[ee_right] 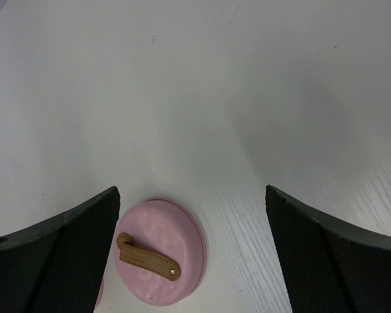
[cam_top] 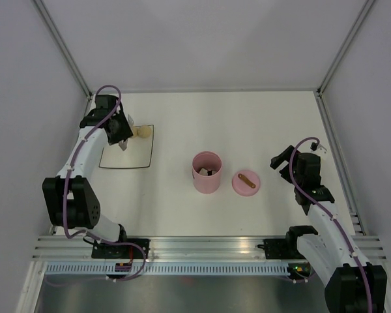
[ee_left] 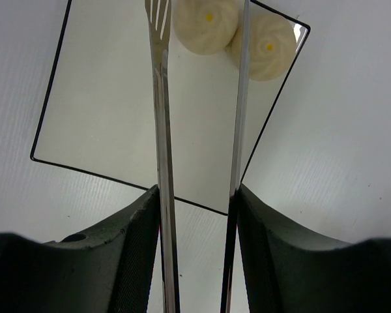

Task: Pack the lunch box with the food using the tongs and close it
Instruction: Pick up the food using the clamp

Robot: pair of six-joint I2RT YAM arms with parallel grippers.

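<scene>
My left gripper (ee_left: pixel 199 195) is shut on the tongs (ee_left: pixel 160 130), its fingers pressing both silver arms from outside. The arms stand apart and reach out over a square tray (ee_left: pixel 98 111) with a black border. Two round beige pieces of food lie at the tray's far corner: one (ee_left: pixel 205 23) between the tong tips, the other (ee_left: pixel 270 49) just outside the right arm. The pink lunch box (cam_top: pixel 206 172) stands open mid-table with a dark piece inside. Its lid (ee_right: pixel 158 261), with a brown strap, lies beside it. My right gripper (ee_right: pixel 191 190) hovers open to the right of the lid, holding nothing.
In the top view the tray (cam_top: pixel 127 160) lies at the left, under my left gripper (cam_top: pixel 122 140). The lid (cam_top: pixel 246 183) sits right of the lunch box, with my right gripper (cam_top: pixel 281 158) a little further right. Grey walls close in the table.
</scene>
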